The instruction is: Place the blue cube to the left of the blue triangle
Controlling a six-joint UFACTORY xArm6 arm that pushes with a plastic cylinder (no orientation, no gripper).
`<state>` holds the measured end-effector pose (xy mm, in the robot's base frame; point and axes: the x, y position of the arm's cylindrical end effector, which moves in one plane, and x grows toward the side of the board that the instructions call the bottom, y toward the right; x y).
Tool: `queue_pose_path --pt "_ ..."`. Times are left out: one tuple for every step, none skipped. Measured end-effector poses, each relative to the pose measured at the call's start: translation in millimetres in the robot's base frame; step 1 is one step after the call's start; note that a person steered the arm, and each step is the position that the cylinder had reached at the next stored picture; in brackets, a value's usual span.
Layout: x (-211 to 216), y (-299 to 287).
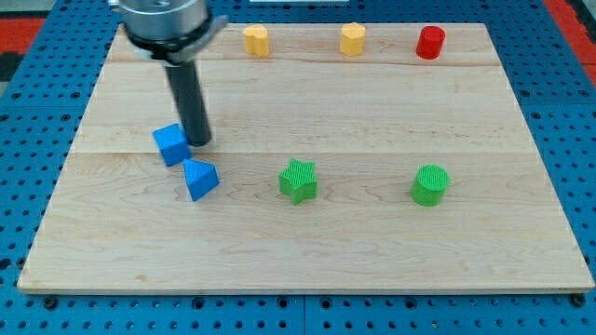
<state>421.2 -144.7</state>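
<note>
The blue cube (171, 144) sits on the wooden board at the view's left. The blue triangle (199, 178) lies just below and to the right of it, the two nearly touching. My tip (199, 141) is down on the board right beside the cube's right side, above the triangle. The dark rod rises from there to the arm's head at the view's top left.
A green star (298, 180) and a green cylinder (430, 184) lie in the middle row to the right. Two yellow blocks (255, 40) (352, 39) and a red cylinder (430, 42) line the top edge. The wooden board (307, 261) rests on a blue pegboard.
</note>
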Motion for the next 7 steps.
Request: queue_pose_path --pt "-7 -37" --pt "-3 -62" --pt "5 -89" --pt "32 -90" --pt "40 -82" --pt "-1 -64" --pt "-45 14"
